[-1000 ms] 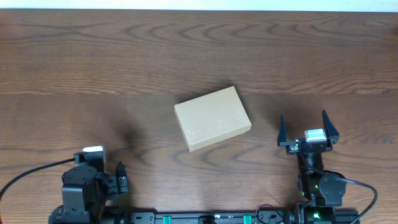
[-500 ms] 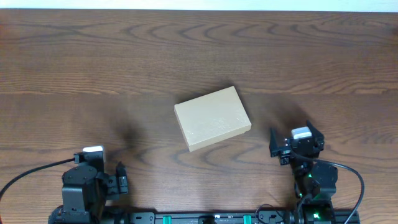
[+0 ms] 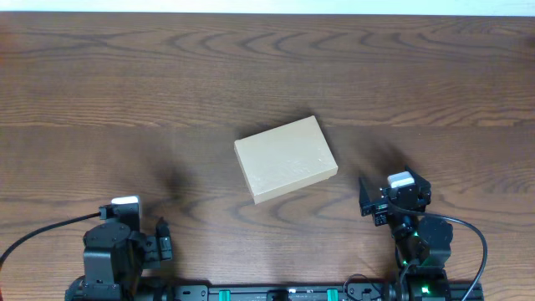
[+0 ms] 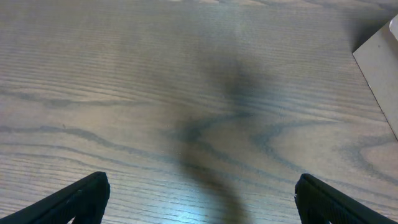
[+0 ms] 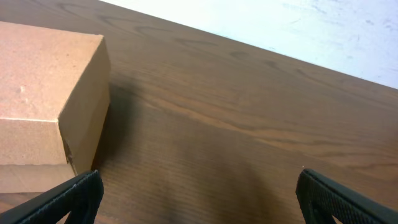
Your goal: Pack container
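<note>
The container point(image 3: 286, 159) is a plain tan cardboard box with its lid down, lying a little askew in the middle of the wooden table. My right gripper point(image 3: 394, 194) is to its right near the front edge, open and empty. In the right wrist view the container point(image 5: 43, 106) fills the left side, just beyond the left fingertip of the open right gripper point(image 5: 199, 196). My left gripper point(image 3: 161, 241) sits folded at the front left, far from the box. In the left wrist view the left gripper point(image 4: 200, 199) stands open over bare wood, and one container corner point(image 4: 382, 56) shows at the top right.
The brown wooden table point(image 3: 125, 84) spreads around the box. A white surface point(image 5: 311, 25) lies past the table's far edge. A black mounting rail point(image 3: 276, 293) and the arm cables point(image 3: 42, 234) run along the front edge.
My right gripper has drawn back toward the front edge and shifted slightly left, its fingers now tucked lower. The left arm and the container have not moved.
</note>
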Action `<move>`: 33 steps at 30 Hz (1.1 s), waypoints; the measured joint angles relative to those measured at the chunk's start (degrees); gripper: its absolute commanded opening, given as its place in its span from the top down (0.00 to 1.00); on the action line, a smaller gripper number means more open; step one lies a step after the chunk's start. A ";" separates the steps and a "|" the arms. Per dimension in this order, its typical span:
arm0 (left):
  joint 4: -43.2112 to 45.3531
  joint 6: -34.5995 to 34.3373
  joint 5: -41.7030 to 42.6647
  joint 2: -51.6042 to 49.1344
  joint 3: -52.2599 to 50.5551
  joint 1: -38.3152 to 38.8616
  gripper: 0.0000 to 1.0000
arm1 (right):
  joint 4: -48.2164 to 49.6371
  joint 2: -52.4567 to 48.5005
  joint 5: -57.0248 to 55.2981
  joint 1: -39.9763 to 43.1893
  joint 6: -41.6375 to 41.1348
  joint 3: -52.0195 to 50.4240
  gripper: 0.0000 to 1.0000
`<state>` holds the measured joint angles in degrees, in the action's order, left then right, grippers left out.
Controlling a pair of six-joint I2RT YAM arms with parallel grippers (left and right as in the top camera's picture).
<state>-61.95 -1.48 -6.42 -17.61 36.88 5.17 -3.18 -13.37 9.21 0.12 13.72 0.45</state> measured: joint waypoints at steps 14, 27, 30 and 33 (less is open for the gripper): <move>0.00 0.00 0.00 0.00 0.00 -0.02 0.05 | -0.07 0.00 -4.57 0.09 -3.76 0.00 0.01; 0.00 0.00 -0.02 0.00 0.00 -0.02 0.05 | -0.52 0.00 -11.37 0.09 -9.75 0.00 0.01; 0.00 0.00 0.00 0.00 0.00 -0.02 0.05 | -0.52 0.00 -11.54 0.09 -9.81 0.00 0.01; 0.00 0.00 0.00 0.00 0.00 -0.02 0.04 | -0.52 0.00 -11.61 0.09 -9.97 0.00 0.01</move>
<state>-61.95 -1.48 -6.42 -17.61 36.88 5.15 -3.70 -13.37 -2.39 0.21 3.75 0.45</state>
